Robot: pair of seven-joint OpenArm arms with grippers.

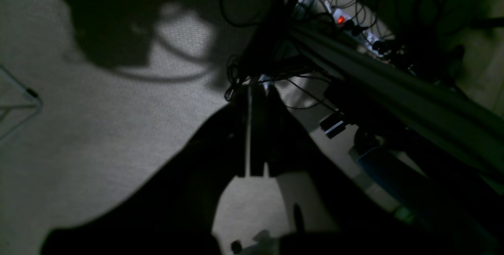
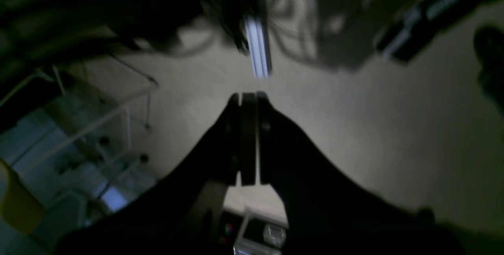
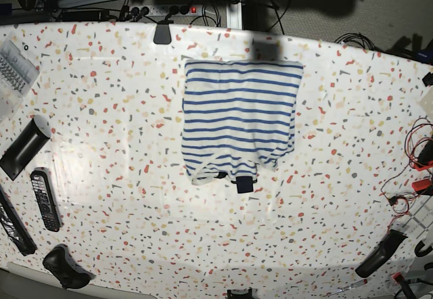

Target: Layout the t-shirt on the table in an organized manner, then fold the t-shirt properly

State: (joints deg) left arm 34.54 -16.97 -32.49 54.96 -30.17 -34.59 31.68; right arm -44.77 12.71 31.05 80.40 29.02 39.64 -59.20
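- The wide white terrazzo desk (image 3: 101, 177), speckled with red, orange, grey and black flecks, fills the overhead base view.
- The soft white t-shirt with thin blue stripes (image 3: 240, 116) lies near the middle of the desk, toward its far edge, folded into a compact, roughly rectangular shape.
- Its far edge is straight and lies close to the desk's far rim; its near edge is uneven, with a small dark navy piece of trim (image 3: 244, 185) poking out at the bottom.
- No arm or tool touches the shirt in the base view; neither arm shows over the desk there.
- The left tool (image 1: 256, 166), seen from the left wrist camera, is a dark silhouette hanging over grey carpeted floor (image 1: 98, 129); its two fingers sit together with only a thin bright slit between them, holding nothing.
- Beside it in that view are tangled black cables (image 1: 252, 70) and a power strip with a glowing red switch (image 1: 341, 19).
- The right tool (image 2: 248, 99), seen from the blurred right wrist camera, is also dark against pale floor; its fingers are pressed together, with nothing between them.
- On the desk's left edge lie a black remote control (image 3: 45, 200) and other dark, oblong objects; a dark object (image 3: 383, 252) sits near the right corner.
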